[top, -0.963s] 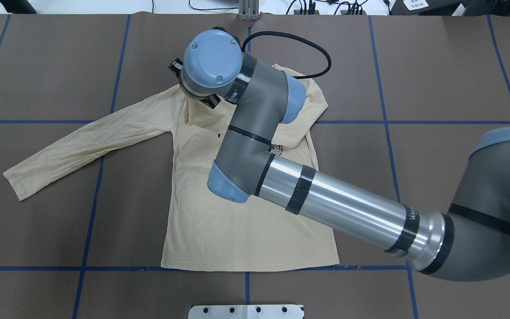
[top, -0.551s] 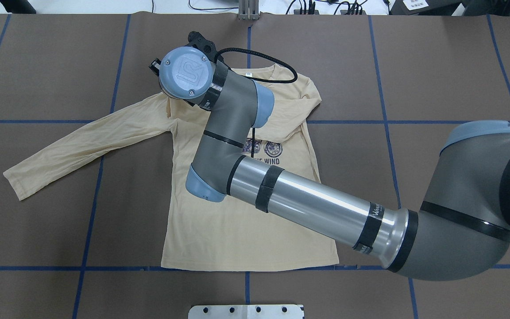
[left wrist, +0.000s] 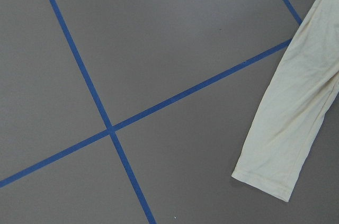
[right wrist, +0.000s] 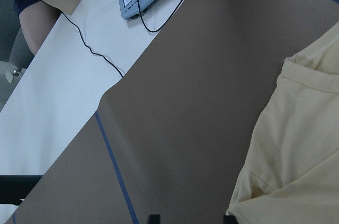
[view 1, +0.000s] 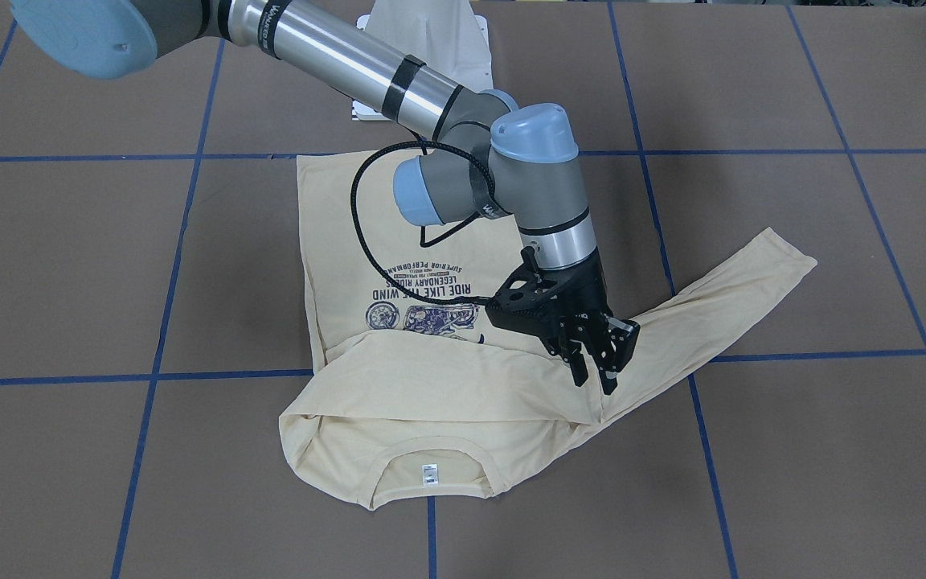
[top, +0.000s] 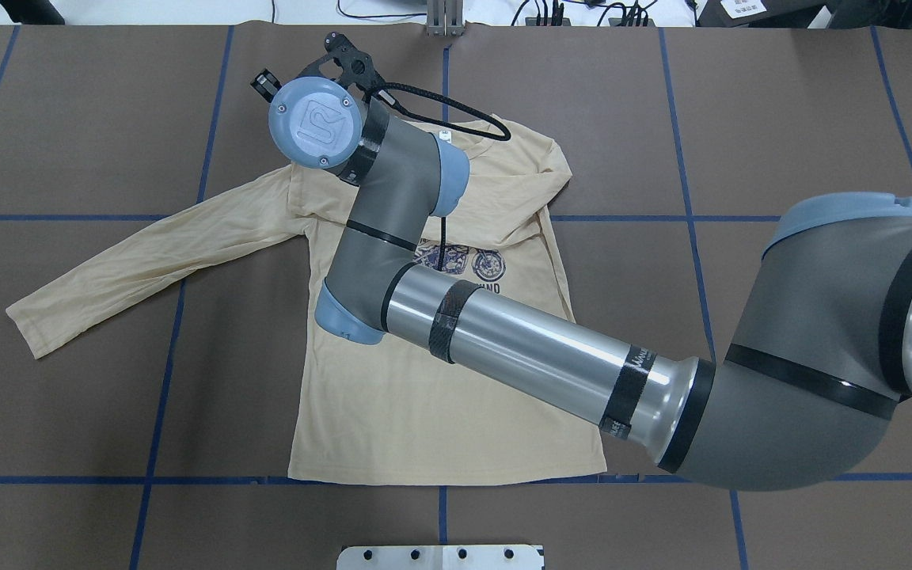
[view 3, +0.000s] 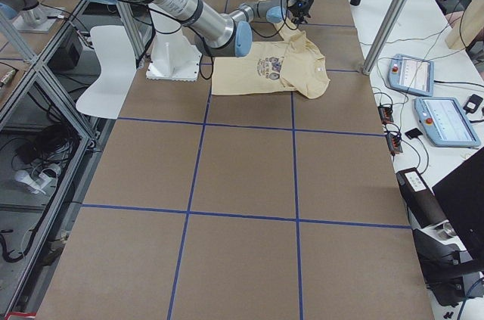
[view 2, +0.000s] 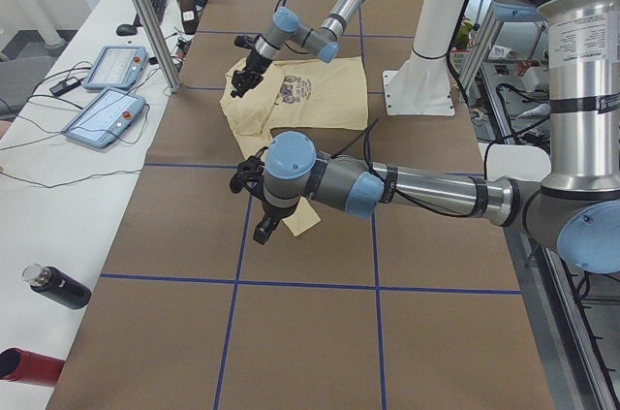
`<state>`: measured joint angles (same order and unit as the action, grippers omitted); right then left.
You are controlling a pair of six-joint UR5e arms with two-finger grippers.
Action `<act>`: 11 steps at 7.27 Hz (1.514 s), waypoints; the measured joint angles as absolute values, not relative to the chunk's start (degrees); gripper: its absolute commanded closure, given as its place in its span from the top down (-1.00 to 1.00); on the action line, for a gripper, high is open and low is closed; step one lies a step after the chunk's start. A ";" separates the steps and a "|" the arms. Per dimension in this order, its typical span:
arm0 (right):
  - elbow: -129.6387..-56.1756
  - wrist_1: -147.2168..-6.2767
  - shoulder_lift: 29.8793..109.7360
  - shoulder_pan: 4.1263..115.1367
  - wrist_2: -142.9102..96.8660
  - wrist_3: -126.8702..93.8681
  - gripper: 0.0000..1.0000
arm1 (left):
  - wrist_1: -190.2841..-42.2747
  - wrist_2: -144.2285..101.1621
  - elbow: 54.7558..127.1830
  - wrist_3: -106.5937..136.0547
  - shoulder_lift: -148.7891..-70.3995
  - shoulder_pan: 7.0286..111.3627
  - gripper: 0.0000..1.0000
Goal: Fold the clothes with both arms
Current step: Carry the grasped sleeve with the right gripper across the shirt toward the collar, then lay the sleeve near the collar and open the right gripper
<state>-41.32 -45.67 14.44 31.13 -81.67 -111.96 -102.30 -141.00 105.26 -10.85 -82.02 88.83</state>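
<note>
Cream-yellow long-sleeved printed T-shirt (top: 424, 427) lies spread. Black two-finger right gripper (view 1: 596, 379) over its shoulder, jaws apart, empty. Black left gripper (view 2: 262, 229): cannot tell.

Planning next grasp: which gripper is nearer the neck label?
Right. The right gripper hovers at the shoulder near the neck label; left gripper is out by the sleeve cuff.

The cream-yellow long-sleeved T-shirt (top: 424, 412) lies flat with its navy print (view 1: 423, 301) facing up. The collar, with a small white neck label (view 1: 428, 473), points away from the robot. 1 sleeve (view 1: 447, 386) is folded across the chest just above the print and ends under the right hand (view 1: 596, 376), which hangs empty above the fabric with its fingers apart. The other sleeve (top: 147, 261) stretches out beyond that hand. Its cuff (left wrist: 265, 179) lies below and to 1 side of the left hand (view 2: 262, 228), whose finger spacing is unclear.
</note>
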 measured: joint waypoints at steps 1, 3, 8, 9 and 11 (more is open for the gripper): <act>-40.83 -45.18 14.01 31.22 -81.42 -112.96 0.98 | -102.32 -141.97 104.99 -9.50 -81.92 88.58 0.99; -46.34 -45.22 17.23 31.21 -82.57 -116.24 0.98 | -106.80 -142.36 103.45 -1.40 -81.99 85.25 0.95; -65.03 -45.44 34.57 32.35 -86.79 -115.97 0.98 | -131.33 -137.44 89.05 17.12 -82.72 69.05 0.72; -65.58 -45.44 35.57 32.28 -86.87 -115.53 0.98 | -133.20 -137.35 86.80 17.70 -83.85 66.08 0.63; -66.10 -45.28 36.86 32.00 -86.90 -114.46 0.98 | -134.78 -137.33 83.68 17.91 -86.20 62.79 0.41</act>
<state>-66.10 -45.28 36.86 32.00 -86.90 -114.46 -134.78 -137.33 83.68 17.91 -86.20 62.79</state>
